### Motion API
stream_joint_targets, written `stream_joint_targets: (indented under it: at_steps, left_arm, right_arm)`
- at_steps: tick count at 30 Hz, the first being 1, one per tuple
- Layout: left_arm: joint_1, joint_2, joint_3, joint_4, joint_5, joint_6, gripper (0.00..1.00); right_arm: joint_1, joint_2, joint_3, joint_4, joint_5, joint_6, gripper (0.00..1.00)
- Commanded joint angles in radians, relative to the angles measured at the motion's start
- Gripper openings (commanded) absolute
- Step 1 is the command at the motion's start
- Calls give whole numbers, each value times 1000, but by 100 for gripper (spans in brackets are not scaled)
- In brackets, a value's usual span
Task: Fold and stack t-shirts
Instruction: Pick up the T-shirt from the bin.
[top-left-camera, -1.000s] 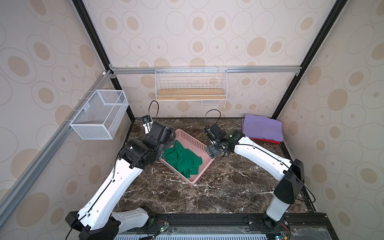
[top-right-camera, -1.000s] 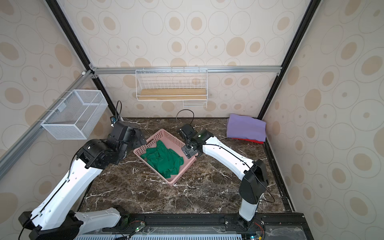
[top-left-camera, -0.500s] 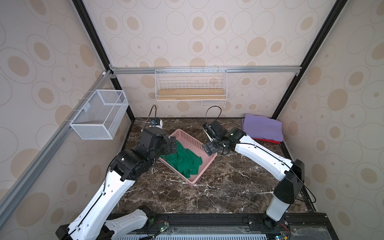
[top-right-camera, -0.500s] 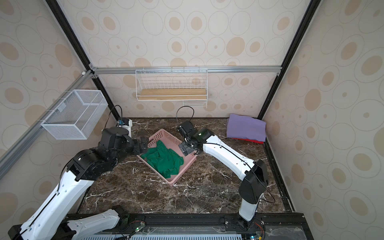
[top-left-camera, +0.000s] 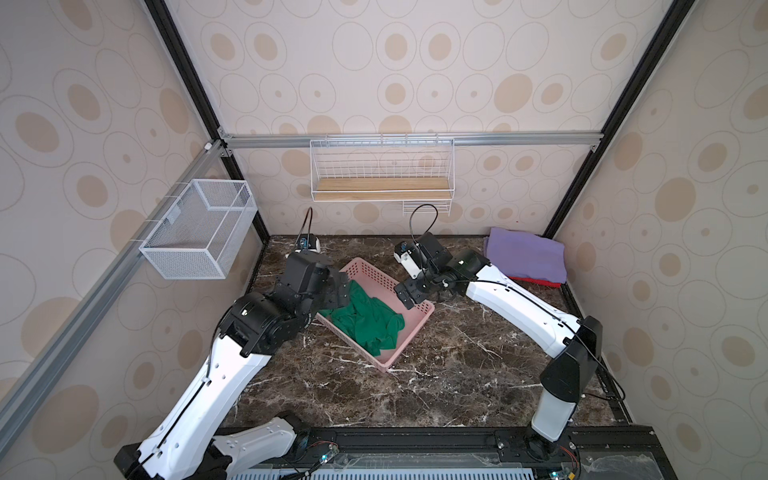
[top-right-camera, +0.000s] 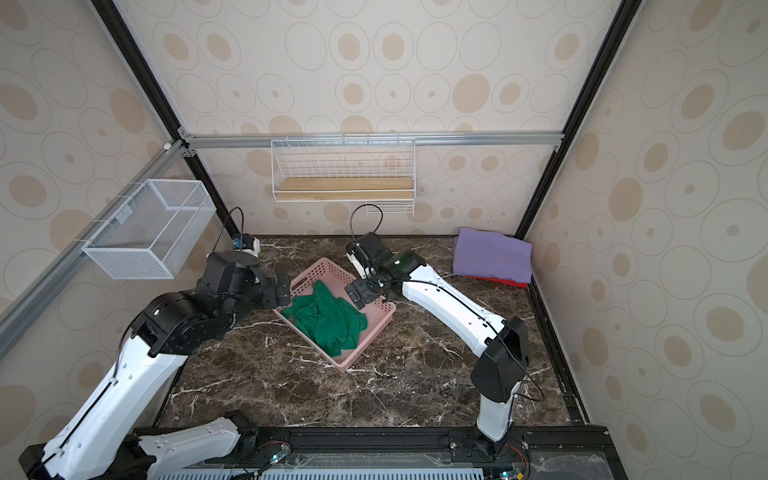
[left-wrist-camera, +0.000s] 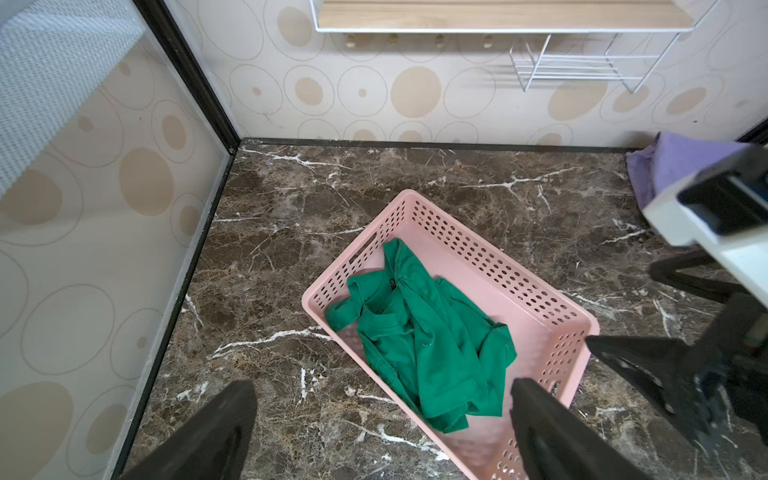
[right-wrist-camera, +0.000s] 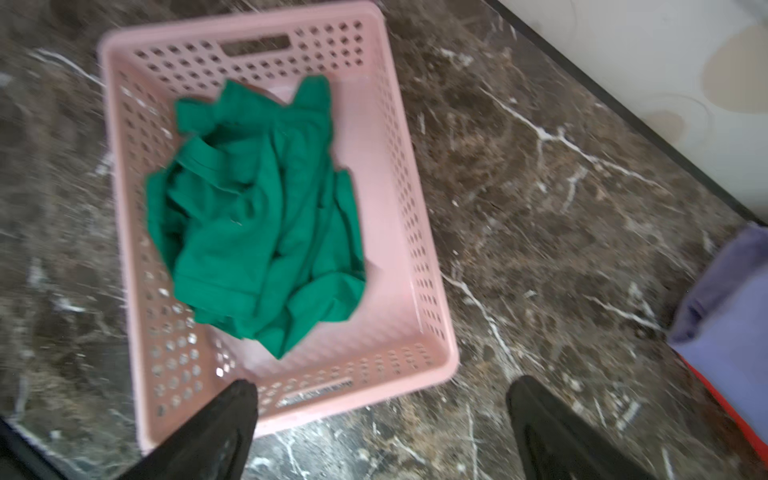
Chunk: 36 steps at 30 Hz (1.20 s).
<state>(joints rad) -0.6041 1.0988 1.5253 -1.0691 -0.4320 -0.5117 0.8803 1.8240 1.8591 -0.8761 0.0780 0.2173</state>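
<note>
Three t-shirts, one basket and two arms are showing. On the bench (top-left-camera: 457, 374), the green t-shirt (top-left-camera: 365, 322) is lying crumpled and unfolded inside the pink basket (top-left-camera: 411, 336). Only the left wrist view is showing its dark neck label. The left jaws and right jaws are hanging wide open over the basket's edges, gripping nothing. In the far right corner, the purple t-shirt (top-left-camera: 525, 255) is lying folded on the red t-shirt (top-left-camera: 536, 282), whose edge the left wrist view is missing.
</note>
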Motion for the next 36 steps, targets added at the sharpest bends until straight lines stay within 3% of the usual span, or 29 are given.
stream_joint_targets:
  at_steps: [1, 16, 24, 30, 31, 32, 34, 36]
  left_arm:
    - [3, 48, 27, -121, 6, -34, 99]
    - [4, 13, -94, -208, 156, -57, 99]
    - [4, 22, -120, -187, 190, -51, 99]
    - [4, 45, -119, -192, 180, -45, 99]
    - [4, 48, -117, -193, 180, -45, 99]
    - [4, 53, -114, -196, 179, -45, 99]
    - [4, 60, -105, -198, 178, -45, 99]
    - [4, 68, -85, -198, 168, -39, 99]
  right_arm:
    - [2, 60, 22, 5, -164, 45, 100]
    - [109, 383, 133, 12, -271, 141, 100]
    - [116, 399, 19, 116, -321, 170, 75]
    - [115, 371, -80, 153, -302, 150, 79]
    - [115, 372, -90, 161, -304, 147, 75]
    - [115, 376, -99, 168, -312, 141, 55]
    - [109, 381, -89, 146, -306, 139, 2]
    - [91, 369, -30, 62, -283, 126, 0]
